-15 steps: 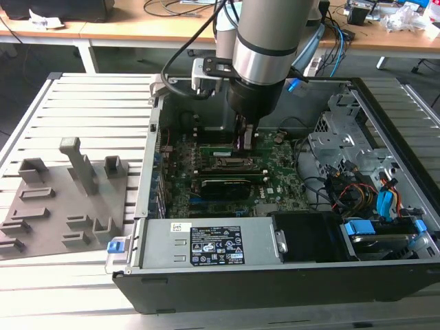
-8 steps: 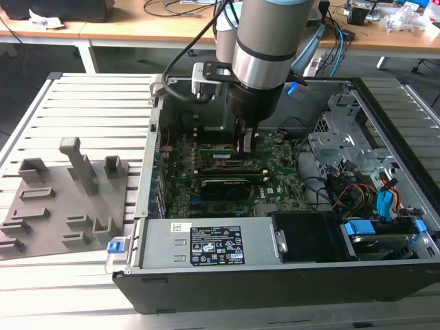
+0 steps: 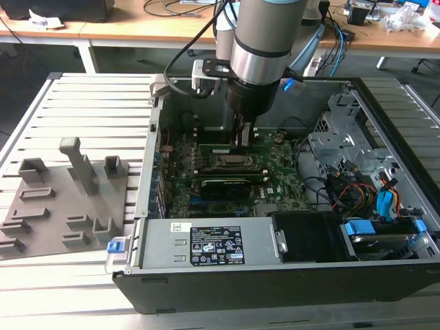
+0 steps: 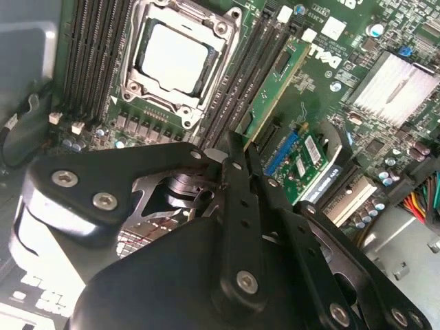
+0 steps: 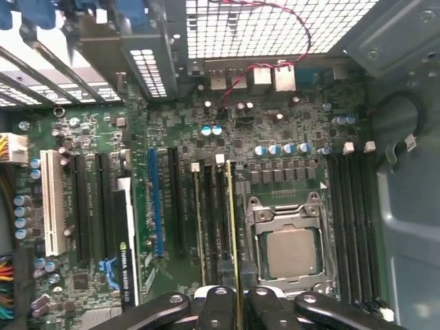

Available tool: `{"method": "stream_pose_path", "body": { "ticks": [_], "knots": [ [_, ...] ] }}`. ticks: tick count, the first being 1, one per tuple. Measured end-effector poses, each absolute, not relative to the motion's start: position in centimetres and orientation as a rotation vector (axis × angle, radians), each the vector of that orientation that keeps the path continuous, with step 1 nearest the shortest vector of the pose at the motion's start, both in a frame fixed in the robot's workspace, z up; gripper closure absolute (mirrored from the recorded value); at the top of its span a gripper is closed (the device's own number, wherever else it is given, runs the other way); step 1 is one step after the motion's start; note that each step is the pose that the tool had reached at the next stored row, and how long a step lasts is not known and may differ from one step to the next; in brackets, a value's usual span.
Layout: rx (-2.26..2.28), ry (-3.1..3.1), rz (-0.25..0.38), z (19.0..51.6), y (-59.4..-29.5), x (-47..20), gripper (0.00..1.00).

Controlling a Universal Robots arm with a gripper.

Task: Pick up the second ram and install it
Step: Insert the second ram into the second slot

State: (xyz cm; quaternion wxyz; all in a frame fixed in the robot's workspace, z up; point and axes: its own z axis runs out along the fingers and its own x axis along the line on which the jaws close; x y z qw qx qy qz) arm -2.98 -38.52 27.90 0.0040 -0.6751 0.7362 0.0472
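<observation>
The tool (image 3: 244,136) is lowered inside the open computer case (image 3: 385,117), over the motherboard (image 3: 278,177). In both wrist views its fingers (image 5: 258,302) are closed on the second ram (image 5: 232,220). The stick stands on edge and runs straight out from the fingertips, in line with the memory slots. Whether it is fully seated cannot be told.

Surroundings of the tool:
- The processor socket (image 5: 292,251) lies just beside the second ram, on one flank of the tool.
- A bank of empty memory slots (image 5: 357,220) lies beyond the socket, next to the case wall.
- On the opposite flank, dark slots lie just beside the stick. The blue expansion slot (image 5: 155,206) and the white expansion slot (image 5: 51,199) lie further out.
- In the second wrist view, a small card (image 4: 302,157) and a finned heat sink (image 4: 395,86) lie close to that flank.
- Ahead of the fingertips, a row of capacitors (image 5: 289,148) and the perforated rear wall (image 5: 275,27) close the path. A red wire (image 5: 292,24) runs across that wall.

In the exterior view, the drive cage (image 3: 337,137) and cable bundle (image 3: 357,192) lie well apart from the tool. The power supply (image 3: 213,244) spans the near edge. The grey slotted tray (image 3: 41,230) rests on the slatted counter (image 3: 96,110), outside the case. Open room exists above the board only.
</observation>
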Motion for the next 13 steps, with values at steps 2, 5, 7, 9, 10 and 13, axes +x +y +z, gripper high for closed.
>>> {"method": "stream_pose_path", "body": {
  "ticks": [2, 5, 7, 9, 10, 13],
  "knots": [
    [-2.116, 2.307, 0.148, 27.6, -38.5, -3.0, 0.86],
    [-2.116, 2.307, 0.148, 27.3, -38.5, -3.0, 0.86],
    [-2.116, 2.307, 0.148, 27.0, -38.5, -3.0, 0.86],
    [-2.116, 2.307, 0.148, 26.8, -38.5, -3.0, 0.86],
    [-2.116, 2.307, 0.148, 26.7, -38.5, -3.0, 0.86],
    [-2.116, 2.307, 0.148, 26.5, -38.5, -3.0, 0.86]
  ]
}}
